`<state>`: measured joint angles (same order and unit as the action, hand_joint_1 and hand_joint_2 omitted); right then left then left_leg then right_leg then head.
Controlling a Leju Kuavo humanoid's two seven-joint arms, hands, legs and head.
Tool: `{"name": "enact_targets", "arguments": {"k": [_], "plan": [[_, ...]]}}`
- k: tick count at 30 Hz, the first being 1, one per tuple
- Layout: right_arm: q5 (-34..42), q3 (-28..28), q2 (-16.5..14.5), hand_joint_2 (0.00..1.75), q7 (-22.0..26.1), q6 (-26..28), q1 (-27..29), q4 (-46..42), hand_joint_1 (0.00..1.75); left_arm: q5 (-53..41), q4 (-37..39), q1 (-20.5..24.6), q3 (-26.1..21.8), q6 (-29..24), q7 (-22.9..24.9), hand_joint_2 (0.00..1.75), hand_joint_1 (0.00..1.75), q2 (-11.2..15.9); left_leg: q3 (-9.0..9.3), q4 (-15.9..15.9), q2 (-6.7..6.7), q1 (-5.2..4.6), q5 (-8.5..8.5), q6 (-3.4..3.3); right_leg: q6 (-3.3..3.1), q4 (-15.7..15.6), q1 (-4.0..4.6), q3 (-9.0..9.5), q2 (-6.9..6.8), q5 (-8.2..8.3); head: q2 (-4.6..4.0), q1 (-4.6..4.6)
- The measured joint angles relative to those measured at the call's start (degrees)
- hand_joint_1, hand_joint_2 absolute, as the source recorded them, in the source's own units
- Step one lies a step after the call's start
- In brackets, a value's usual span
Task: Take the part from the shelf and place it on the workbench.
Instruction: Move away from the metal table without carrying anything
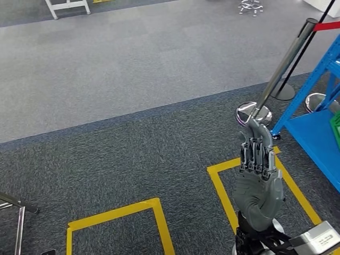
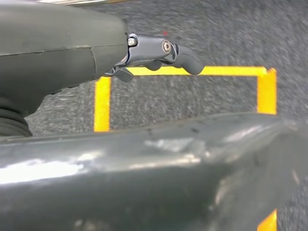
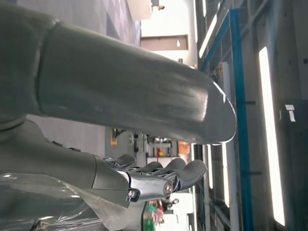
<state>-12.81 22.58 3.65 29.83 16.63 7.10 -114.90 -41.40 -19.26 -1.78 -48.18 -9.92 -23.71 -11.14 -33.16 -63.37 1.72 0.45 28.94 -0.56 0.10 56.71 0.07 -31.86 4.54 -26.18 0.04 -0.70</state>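
My right hand (image 1: 256, 180) is raised at the lower right of the head view, fingers straight and pointing up, with nothing in it. It is short of the blue shelf (image 1: 316, 138), whose lower board runs along the right edge. A green object (image 1: 336, 125) peeks in on that board; I cannot tell what it is. In the right wrist view the right hand (image 3: 145, 180) is empty, with a blue frame up among the ceiling lights beyond it. My left hand (image 2: 152, 53) hangs over the carpet, fingers extended, holding nothing.
A chrome barrier post (image 1: 280, 69) on a round base (image 1: 254, 113) leans between my right hand and the shelf, with a red belt at its top. Yellow tape squares (image 1: 116, 213) (image 1: 218, 183) mark the grey carpet. A metal frame (image 1: 16, 212) shows at the lower left.
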Motion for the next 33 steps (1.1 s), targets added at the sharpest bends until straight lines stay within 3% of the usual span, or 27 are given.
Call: {"name": "enact_targets", "arguments": {"k": [1,3,5,7,9,11,12,13,14,16,18,20,22,24,26,27,28,29,31,33], "plan": [[0.0,0.0,0.0,0.0,-0.01,0.0,-0.01,0.0,0.0,-0.02,-0.01,0.02,-0.02,0.01,0.0,0.0,0.0,0.02,1.23,3.12,1.08,0.0,-1.14,-0.19,0.16,0.11,0.01,-0.16,0.63,0.03,0.0,-0.01],[0.0,0.0,0.0,0.0,-0.04,0.0,0.02,0.0,0.0,-0.05,-0.03,0.09,-0.05,0.02,0.02,0.0,0.0,0.03,2.03,5.52,2.16,-0.09,-1.43,-0.35,0.76,0.26,-0.12,-0.75,1.77,0.22,0.0,-0.03],[0.0,-0.02,0.0,0.0,-0.07,0.02,0.14,-0.01,0.0,-0.05,-0.07,0.16,-0.07,0.03,0.04,0.0,0.0,-0.06,2.08,6.01,1.06,-0.08,-1.66,-0.65,1.43,0.38,-0.28,-1.46,2.26,0.27,0.0,-0.05],[0.02,-0.02,0.0,0.0,-0.07,0.08,0.1,-0.02,0.0,-0.05,-0.2,0.15,-0.13,0.04,0.04,0.0,0.0,-0.17,2.26,6.66,-0.3,0.07,-2.03,-1.26,1.99,3.03,-0.2,-3.06,-0.17,-1.59,0.0,-0.32],[0.08,0.02,0.0,0.0,-0.08,0.15,0.04,-0.01,0.0,-0.06,-0.33,0.02,-0.29,0.04,0.04,0.0,0.0,-0.27,2.27,6.9,-1.72,0.03,-2.11,-1.64,2.5,10.02,-0.27,-6.41,-3.26,-5.45,0.0,-0.59],[0.16,0.04,0.0,0.0,-0.09,0.2,0.11,0.05,0.0,-0.06,-0.35,-0.11,-0.44,0.03,0.05,0.0,0.0,-0.35,2.2,6.87,-3.23,-0.02,-2.04,-1.66,2.96,16.33,-0.54,-9.41,-4.1,-7.79,0.0,-0.65],[0.22,0.03,0.0,0.0,-0.09,0.22,0.14,0.08,0.0,-0.06,-0.35,-0.12,-0.48,0.02,0.06,0.0,0.0,-0.4,2.22,6.85,-3.94,-0.01,-1.98,-1.59,3.14,16.64,-0.67,-9.46,-4.28,-7.36,0.0,-0.65],[0.27,0.03,0.0,0.0,-0.1,0.24,0.16,0.1,0.0,-0.07,-0.36,-0.1,-0.5,0.02,0.07,0.0,0.0,-0.45,2.3,6.82,-4.62,0.03,-1.89,-1.45,3.27,14.48,-0.8,-8.22,-4.62,-5.88,0.0,-0.66],[0.32,0.03,0.0,0.0,-0.1,0.25,0.17,0.11,0.0,-0.08,-0.36,-0.06,-0.51,0.02,0.09,0.0,0.0,-0.49,2.43,6.75,-5.22,0.06,-1.74,-1.23,3.36,10.45,-0.89,-5.95,-5.41,-3.86,0.0,-0.66],[0.39,0.05,0.0,0.0,-0.11,0.25,0.12,0.11,0.0,-0.13,-0.48,-0.04,-0.56,0.01,0.18,0.0,0.0,-0.53,2.72,6.52,-6.17,-0.14,-1.32,-0.6,3.03,2.85,-0.74,-1.63,-7.79,-1.38,0.0,-0.65],[0.48,0.04,0.0,0.0,-0.13,0.26,0.08,0.13,0.0,-0.21,-0.63,-0.02,-0.67,-0.03,0.24,0.0,0.0,-0.55,2.94,6.32,-6.93,-0.42,-1.11,-0.02,2.08,0.54,-0.48,-0.25,-8.54,-1.14,0.0,-0.55],[0.52,0.01,0.0,0.0,-0.14,0.26,0.13,0.13,0.0,-0.25,-0.75,0.03,-0.76,-0.05,0.24,0.0,0.0,-0.58,3.12,6.16,-7.56,-0.24,-0.89,0.49,1.08,0.57,-0.46,-0.31,-7.22,-0.88,0.0,-0.46],[0.51,-0.01,0.0,0.0,-0.13,0.26,0.09,0.11,0.0,-0.25,-0.86,0.07,-0.81,-0.06,0.24,0.0,0.0,-0.58,2.44,3.95,-5.81,0.08,0.92,1.01,0.35,0.44,-0.55,-0.3,-6.04,-0.66,0.0,-0.36],[0.49,0.02,0.0,0.0,-0.11,0.26,0.02,0.11,0.0,-0.26,-0.89,0.02,-0.86,-0.07,0.24,0.0,0.0,-0.61,-0.51,-2.91,-3.18,0.19,4.62,1.21,-0.12,0.39,-0.54,-0.28,-4.81,-0.57,0.0,-0.19],[0.49,0.04,0.0,0.0,-0.13,0.26,0.05,0.13,0.0,-0.27,-0.9,-0.15,-0.9,-0.08,0.24,0.0,0.0,-0.67,-4.02,-10.12,-2.47,0.15,7.09,1.05,-0.37,0.4,-0.28,-0.28,-3.29,-0.55,0.0,-0.13],[0.49,0.04,0.0,0.0,-0.13,0.26,0.07,0.13,0.0,-0.27,-0.9,-0.21,-0.92,-0.08,0.24,0.0,0.0,-0.7,-4.73,-11.22,-2.4,0.1,6.74,0.83,-0.43,0.41,-0.12,-0.23,-2.46,-0.54,0.0,-0.13],[0.49,0.04,0.0,0.0,-0.14,0.26,0.08,0.13,0.0,-0.27,-0.92,-0.25,-0.95,-0.09,0.24,0.0,0.0,-0.7,-4.38,-9.94,-2.24,0.01,5.22,0.51,-0.45,0.42,0.0,-0.13,-1.62,-0.53,0.0,-0.14],[0.49,0.04,0.0,0.0,-0.14,0.26,0.07,0.13,0.0,-0.26,-0.94,-0.26,-0.98,-0.1,0.24,0.0,0.0,-0.69,-3.09,-6.61,-1.75,-0.11,2.88,0.1,-0.45,0.42,0.08,-0.02,-0.8,-0.53,0.0,-0.13],[0.49,0.04,0.0,0.0,-0.16,0.26,0.03,0.13,0.0,-0.28,-0.98,-0.26,-1.04,-0.11,0.24,0.0,0.0,-0.62,0.13,1.35,1.28,-0.26,-0.94,-0.78,-0.35,0.52,0.09,-0.03,0.62,-0.51,0.0,-0.18],[0.5,0.04,0.0,0.0,-0.15,0.27,0.01,0.13,0.0,-0.36,-1.01,-0.23,-1.13,-0.14,0.25,0.0,0.0,-0.54,1.62,5.19,3.42,-0.36,-1.87,-1.11,0.11,0.63,-0.13,-0.53,1.9,-0.34,0.0,-0.15]]}}
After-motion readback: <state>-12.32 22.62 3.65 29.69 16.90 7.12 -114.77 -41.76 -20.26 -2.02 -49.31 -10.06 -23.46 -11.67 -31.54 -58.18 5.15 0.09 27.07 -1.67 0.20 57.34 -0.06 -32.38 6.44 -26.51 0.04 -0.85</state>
